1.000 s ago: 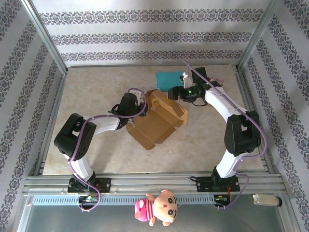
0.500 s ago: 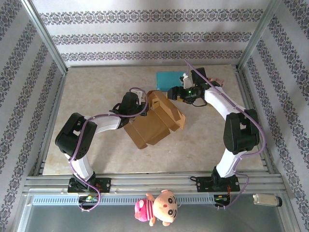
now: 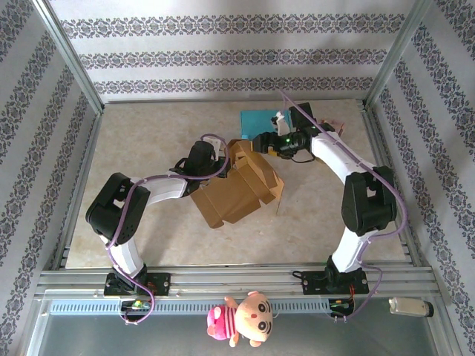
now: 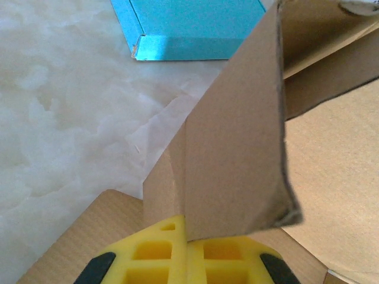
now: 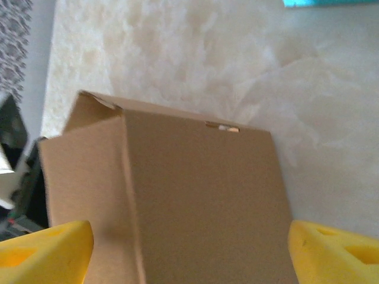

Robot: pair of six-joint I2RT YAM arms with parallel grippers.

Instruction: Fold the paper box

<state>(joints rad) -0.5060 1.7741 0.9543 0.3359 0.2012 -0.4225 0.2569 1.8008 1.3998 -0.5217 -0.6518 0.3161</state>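
1. The paper box (image 3: 237, 189) stands half-formed in the middle of the worktop (image 3: 148, 126).
2. The left hand (image 4: 186, 239) is clamped on its side flap (image 4: 237, 148), probably to anchor it.
3. The right hand (image 5: 189, 245) hangs spread wide above the top panel (image 5: 201, 195), seemingly ready to press.

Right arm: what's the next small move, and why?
Probably ease in and close the right fingers on the box. They stand wide open on either side of one of its panels, gripping nothing, while the left fingers are shut on an upright flap, so the box looks braced for a second grip.
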